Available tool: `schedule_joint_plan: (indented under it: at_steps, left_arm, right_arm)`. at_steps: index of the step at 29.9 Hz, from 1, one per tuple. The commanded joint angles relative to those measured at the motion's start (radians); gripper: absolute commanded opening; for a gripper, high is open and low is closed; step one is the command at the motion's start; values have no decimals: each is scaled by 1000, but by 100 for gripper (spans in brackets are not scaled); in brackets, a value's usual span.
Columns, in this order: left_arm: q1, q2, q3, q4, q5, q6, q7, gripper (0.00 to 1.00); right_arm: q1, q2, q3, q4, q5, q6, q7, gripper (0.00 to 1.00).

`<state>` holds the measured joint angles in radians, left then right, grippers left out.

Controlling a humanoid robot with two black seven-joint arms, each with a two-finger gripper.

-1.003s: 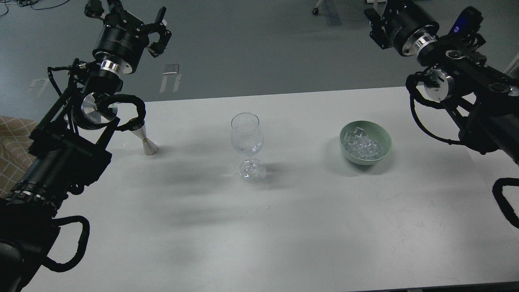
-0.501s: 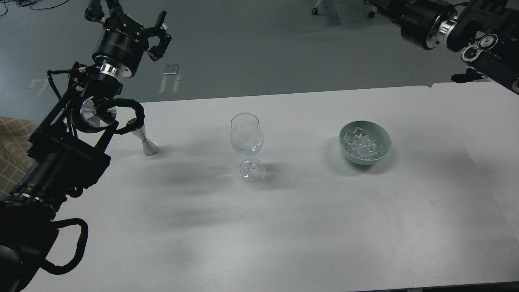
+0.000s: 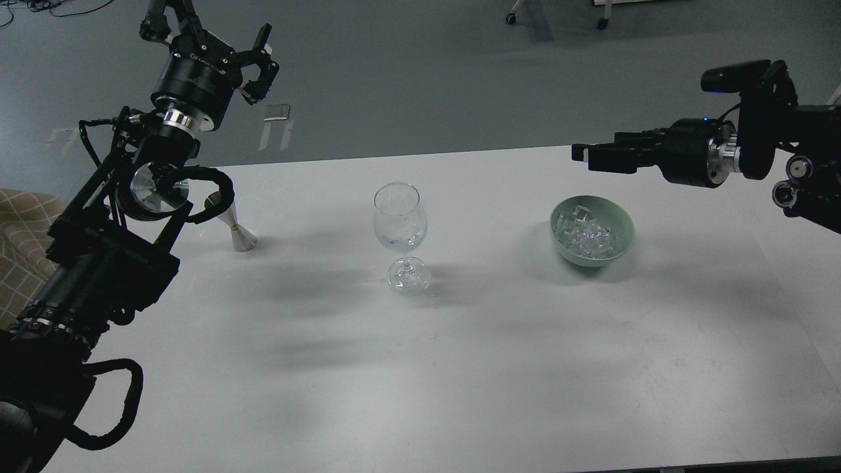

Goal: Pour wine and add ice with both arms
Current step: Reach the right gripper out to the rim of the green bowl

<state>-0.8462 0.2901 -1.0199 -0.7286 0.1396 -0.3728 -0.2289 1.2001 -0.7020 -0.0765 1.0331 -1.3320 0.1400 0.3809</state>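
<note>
A clear stemmed wine glass (image 3: 400, 223) stands upright at the table's middle and looks empty. A pale green bowl (image 3: 623, 248) to its right holds the ice (image 3: 587, 234), a heap of small clear cubes. A silver jigger (image 3: 236, 230) stands at the left, partly behind my left arm. My left gripper (image 3: 211, 34) is raised high beyond the table's far left edge, open and empty. My right gripper (image 3: 587, 157) points left, above and just behind the bowl, seen side-on and holding nothing.
The white table (image 3: 460, 368) runs across the view, with its far edge behind the glass. A brown checked surface (image 3: 20, 223) lies at the left edge. Grey floor with chair legs (image 3: 512, 16) lies beyond.
My right arm has swung down from the upper right corner, so its gripper now reaches left over the table behind the bowl. My left arm has barely moved.
</note>
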Motion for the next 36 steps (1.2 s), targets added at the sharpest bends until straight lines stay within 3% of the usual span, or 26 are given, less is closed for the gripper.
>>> schedule_joint_plan:
  at_steps: [1, 7, 18, 24, 30, 32, 33, 36]
  left_arm:
    - [10, -2, -2, 0, 0, 0, -6, 98]
    - [12, -2, 0, 0, -2, -1, 2, 98]
    - [19, -12, 0, 0, -2, -1, -1, 98]
    - [32, -11, 0, 2, -2, -1, -4, 98]
    - [33, -6, -2, 3, -3, -1, -6, 98]
    - [33, -6, -2, 5, -3, -1, -6, 98]
    - [33, -6, -2, 5, -3, -1, -6, 98]
    - [35, -8, -3, 5, -3, -1, -7, 98]
  right_arm:
    - [-65, 2, 1, 2, -88, -25, 0, 89]
    - [-158, 7, 1, 2, -184, -161, -2, 89]
    - [-183, 32, 1, -19, -273, -174, -85, 86]
    - [-188, 64, 6, -39, -266, -174, -94, 69]
    - [-201, 94, 6, -74, -269, -174, -97, 67]
    - [-208, 116, 4, -93, -271, -174, -105, 62]
    - [-215, 124, 4, -97, -271, -174, -117, 55]
    - [-220, 133, 4, -97, -270, -175, -161, 50]
